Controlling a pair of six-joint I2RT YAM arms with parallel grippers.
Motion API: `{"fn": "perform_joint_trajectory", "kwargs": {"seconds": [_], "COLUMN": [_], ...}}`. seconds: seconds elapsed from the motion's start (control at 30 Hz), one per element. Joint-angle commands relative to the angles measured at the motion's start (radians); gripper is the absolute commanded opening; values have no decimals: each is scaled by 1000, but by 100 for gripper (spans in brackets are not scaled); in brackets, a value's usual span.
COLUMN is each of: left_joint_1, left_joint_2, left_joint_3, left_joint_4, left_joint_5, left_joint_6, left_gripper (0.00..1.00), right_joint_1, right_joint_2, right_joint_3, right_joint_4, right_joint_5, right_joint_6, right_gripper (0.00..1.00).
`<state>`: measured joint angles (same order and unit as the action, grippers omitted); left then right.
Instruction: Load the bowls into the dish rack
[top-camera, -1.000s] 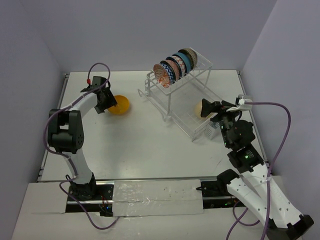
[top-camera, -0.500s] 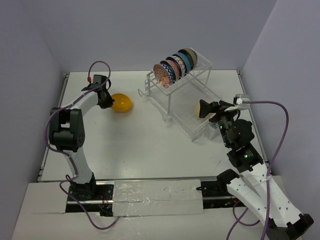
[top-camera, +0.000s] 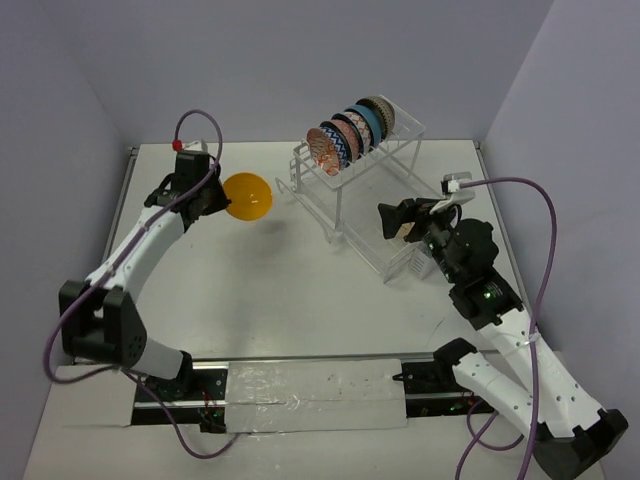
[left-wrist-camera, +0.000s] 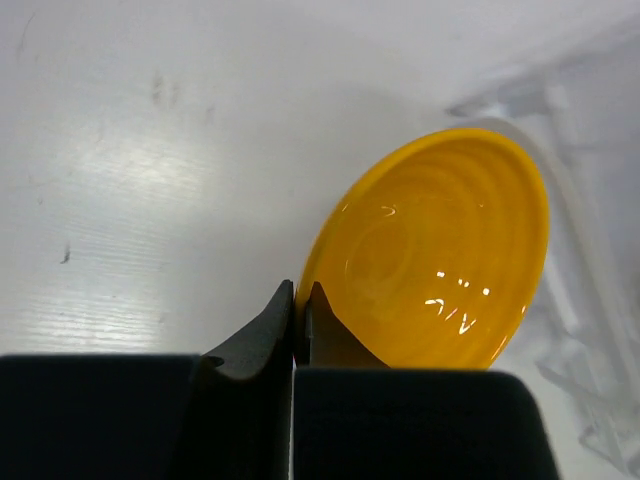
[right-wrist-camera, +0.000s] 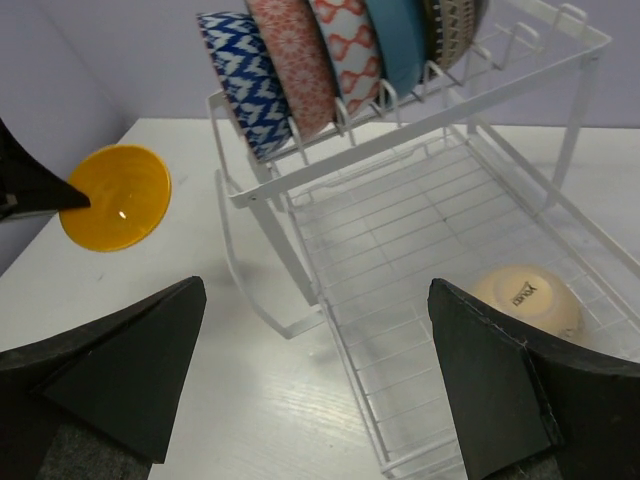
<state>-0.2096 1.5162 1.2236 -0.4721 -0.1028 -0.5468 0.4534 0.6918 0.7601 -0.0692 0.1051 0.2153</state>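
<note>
- A white table fills the middle of the top view. Its surface is somewhat glossy with a few faint scuffs, which the left wrist view shows.
- Plain lavender-grey walls close it in at the back and on both sides.
- The dish rack stands at the upper right of the table, set at a slant.
- Five bowls stand on edge in a row in its top tier: blue zigzag, red-pink, orange-and-white, plain blue and a tan patterned one.
- A cream bowl lies upside down on the rack's lower tier, at the right of the right wrist view.
- The left gripper, at the upper left of the top view, pinches the rim of the yellow bowl. The bowl is tipped on edge, just left of the rack.
- The right gripper is spread wide with nothing between its fingers, and it faces the rack.
</note>
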Motion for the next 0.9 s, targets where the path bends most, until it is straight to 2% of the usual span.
{"fn": "perform_joint_trajectory", "kwargs": {"seconds": [0.0, 0.17, 0.27, 0.43, 0.63, 0.87], "left_joint_1": [-105, -295, -385, -520, -622, -656], "left_joint_2": [-198, -361, -419, -447, -427, -403], "left_joint_3": [-47, -108, -119, -108, -88, -70], "left_joint_4": [76, 101, 110, 135, 171, 185], "left_joint_5": [-21, -72, -104, -152, -188, -212], "left_joint_6": [70, 104, 120, 171, 215, 237], "left_gripper": [0, 0, 0, 0, 0, 0], "right_joint_1": [37, 116, 163, 231, 265, 286], "right_joint_2": [35, 121, 173, 253, 334, 354], "right_joint_3": [93, 162, 194, 246, 306, 323], "right_joint_4": [-41, -90, -121, -129, -144, -150], "right_joint_5": [-64, -56, -67, -100, -70, -67], "right_joint_6": [6, 24, 41, 85, 121, 111], "right_gripper": [100, 96, 90, 83, 76, 59]}}
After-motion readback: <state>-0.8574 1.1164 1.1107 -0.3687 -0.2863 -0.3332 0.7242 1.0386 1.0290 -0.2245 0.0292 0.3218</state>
